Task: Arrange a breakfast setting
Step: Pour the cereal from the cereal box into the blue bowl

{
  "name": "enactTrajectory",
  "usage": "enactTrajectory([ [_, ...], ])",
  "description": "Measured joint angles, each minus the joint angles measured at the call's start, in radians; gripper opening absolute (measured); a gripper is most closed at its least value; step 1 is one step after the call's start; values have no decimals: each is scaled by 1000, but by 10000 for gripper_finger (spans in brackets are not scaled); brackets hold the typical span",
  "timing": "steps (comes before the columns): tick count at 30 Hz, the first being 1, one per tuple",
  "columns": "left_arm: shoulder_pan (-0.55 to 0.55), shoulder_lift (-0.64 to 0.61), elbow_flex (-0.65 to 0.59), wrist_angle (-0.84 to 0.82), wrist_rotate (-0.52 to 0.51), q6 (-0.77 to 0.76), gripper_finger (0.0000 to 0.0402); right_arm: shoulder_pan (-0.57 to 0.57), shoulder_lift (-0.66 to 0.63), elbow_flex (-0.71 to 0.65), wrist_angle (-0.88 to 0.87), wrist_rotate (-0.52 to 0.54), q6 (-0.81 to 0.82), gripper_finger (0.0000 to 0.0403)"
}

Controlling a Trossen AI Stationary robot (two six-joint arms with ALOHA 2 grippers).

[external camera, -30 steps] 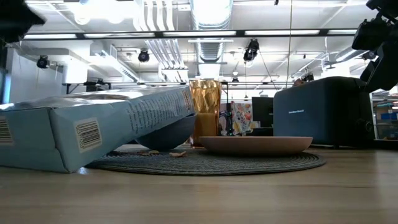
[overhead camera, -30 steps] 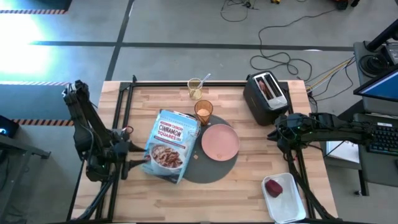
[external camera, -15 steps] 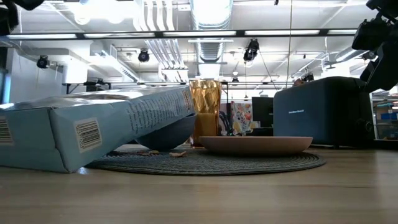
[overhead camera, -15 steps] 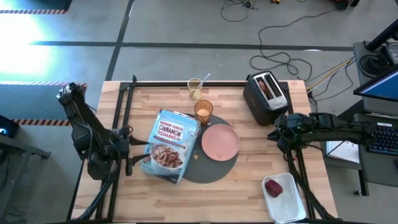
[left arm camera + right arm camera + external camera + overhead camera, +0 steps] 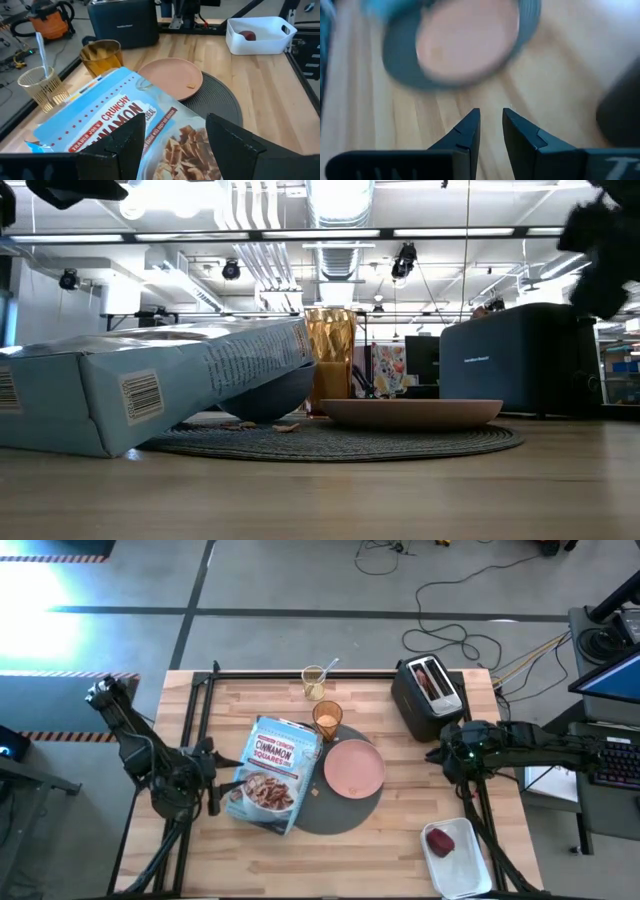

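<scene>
A blue cereal box (image 5: 272, 775) lies tilted, its upper end on the small blue bowl (image 5: 275, 395) and its lower end on the table, over the left part of the dark-grey mat (image 5: 345, 808). The pink plate (image 5: 353, 767) sits on the mat, with the amber tumbler (image 5: 327, 718) just behind it. A spoon (image 5: 324, 670) stands in a clear cup. Toast (image 5: 428, 680) sticks out of the toaster. The apple (image 5: 440, 841) lies in the white tray. My left gripper (image 5: 208, 796) is open at the box's left edge (image 5: 170, 150); whether it touches the box I cannot tell. My right gripper (image 5: 491, 120) hovers right of the plate, with a narrow gap between its fingers.
The black toaster (image 5: 428, 695) stands at the back right and the white tray (image 5: 457, 858) at the front right corner. Cereal crumbs (image 5: 312, 793) lie on the mat. Bare wood shows along the near edge and between the plate and the tray.
My left gripper has moved a little toward the back of the table and up. My right arm has started to move and shows blurred, shifting slightly toward the plate. The box, bowl and plate have stayed put.
</scene>
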Motion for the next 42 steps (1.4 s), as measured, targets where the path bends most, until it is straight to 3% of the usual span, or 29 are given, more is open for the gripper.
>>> enactTrajectory([
  [4, 18, -15, 0, -3, -19, 21, 194, 0, 26, -12, 265, 253, 2, 73],
  [8, 63, -25, 0, -6, -25, 33, 194, -1, 68, -12, 439, 447, -188, 73],
  [12, 104, -28, -1, -9, -25, 33, 194, 0, 89, -13, 525, 451, -298, 73],
  [22, 131, -26, -2, 7, -13, 50, 194, -15, 86, -13, 515, 439, -346, 73],
  [28, 132, -1, -3, 84, -13, 161, 194, -15, 87, -13, 516, 449, -380, 73],
  [32, 133, 0, -3, 113, -14, 181, 194, -15, 87, -13, 529, 451, -165, 73],
  [38, 134, 0, -3, 112, -31, 173, 194, -18, 107, -14, 688, 560, -62, 73],
  [42, 138, -6, -3, 100, -41, 173, 194, -19, 124, -14, 816, 643, -170, 73],
])
